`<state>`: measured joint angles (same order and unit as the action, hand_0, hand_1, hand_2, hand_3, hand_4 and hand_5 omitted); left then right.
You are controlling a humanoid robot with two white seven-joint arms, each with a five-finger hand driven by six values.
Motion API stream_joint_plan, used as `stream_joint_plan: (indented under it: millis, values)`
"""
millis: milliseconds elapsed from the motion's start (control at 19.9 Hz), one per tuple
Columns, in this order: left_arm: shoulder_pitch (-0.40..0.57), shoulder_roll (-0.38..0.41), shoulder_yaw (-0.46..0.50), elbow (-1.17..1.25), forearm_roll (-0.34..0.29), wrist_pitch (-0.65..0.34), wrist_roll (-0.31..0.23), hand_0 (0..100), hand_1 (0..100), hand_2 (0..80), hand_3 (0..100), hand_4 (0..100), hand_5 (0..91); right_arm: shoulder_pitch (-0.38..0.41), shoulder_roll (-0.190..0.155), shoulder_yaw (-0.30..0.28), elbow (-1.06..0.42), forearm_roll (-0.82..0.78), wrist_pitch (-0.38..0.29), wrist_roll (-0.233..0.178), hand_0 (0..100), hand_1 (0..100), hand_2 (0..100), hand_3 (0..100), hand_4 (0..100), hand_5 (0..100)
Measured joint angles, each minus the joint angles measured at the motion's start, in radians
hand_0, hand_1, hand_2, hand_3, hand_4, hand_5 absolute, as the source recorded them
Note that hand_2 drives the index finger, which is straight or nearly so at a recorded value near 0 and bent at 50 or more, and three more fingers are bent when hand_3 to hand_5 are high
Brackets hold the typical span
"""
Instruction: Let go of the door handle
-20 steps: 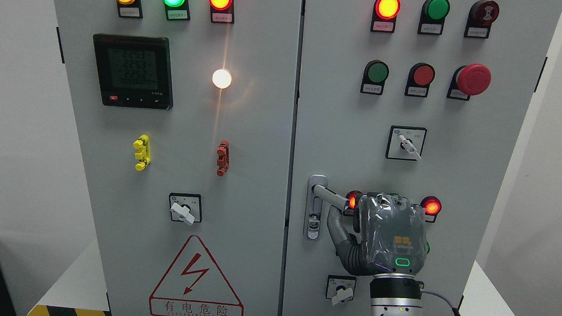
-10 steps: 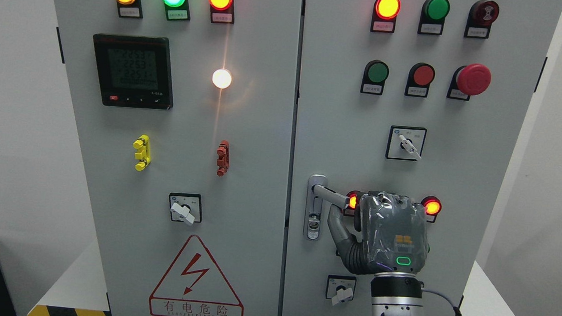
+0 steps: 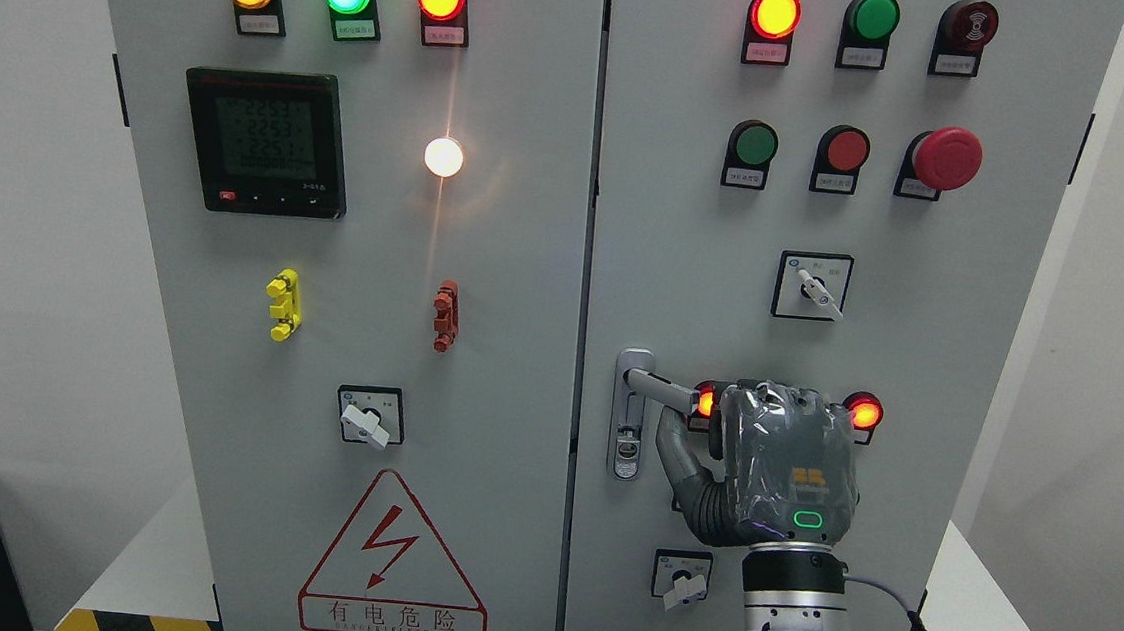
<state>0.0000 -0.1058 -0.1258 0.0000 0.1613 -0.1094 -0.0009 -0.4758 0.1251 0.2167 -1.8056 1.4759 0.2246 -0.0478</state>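
Observation:
The silver door handle [image 3: 659,386] sits at the left edge of the right cabinet door [image 3: 690,215], its lever turned out to the right and slightly down. My right hand [image 3: 704,417], grey with its back toward the camera, rises from the bottom edge and stands just right of the lever's free end. Its fingers curl to the right of the lever and are hidden behind the hand's back. The thumb [image 3: 670,442] reaches up under the lever. The hand hides part of a row of red lamps. The left arm does not show.
Lit lamps [image 3: 774,13], push buttons and a red mushroom stop button [image 3: 948,157] stand above the hand. Rotary switches sit at the mid right [image 3: 812,287] and just left of my wrist [image 3: 682,578]. The left door [image 3: 485,279] carries a meter, clips and a warning triangle.
The right hand has shifted only slightly, a touch up and to the right. The lever keeps the same angle and the hand stays beside it.

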Motion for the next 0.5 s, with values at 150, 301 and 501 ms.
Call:
stream_joint_plan:
  millis: [150, 301, 501]
  values:
    - [0.0, 0.0, 0.0, 0.0, 0.0, 0.0, 0.0, 12, 56, 0.0, 0, 0, 0.0, 0.0, 0.0, 0.0, 0.0, 0.0, 0.0, 0.002, 57, 41, 92, 100, 100, 100]
    - [0.0, 0.0, 0.0, 0.0, 0.0, 0.0, 0.0, 12, 56, 0.0, 0, 0, 0.0, -0.001, 0.0, 0.0, 0.0, 0.0, 0.0, 0.002, 57, 41, 92, 100, 100, 100]
    - [0.0, 0.0, 0.0, 0.0, 0.0, 0.0, 0.0, 12, 56, 0.0, 0, 0, 0.0, -0.001, -0.001, 0.0, -0.002, 0.0, 0.0, 0.0, 56, 41, 92, 100, 100, 100]
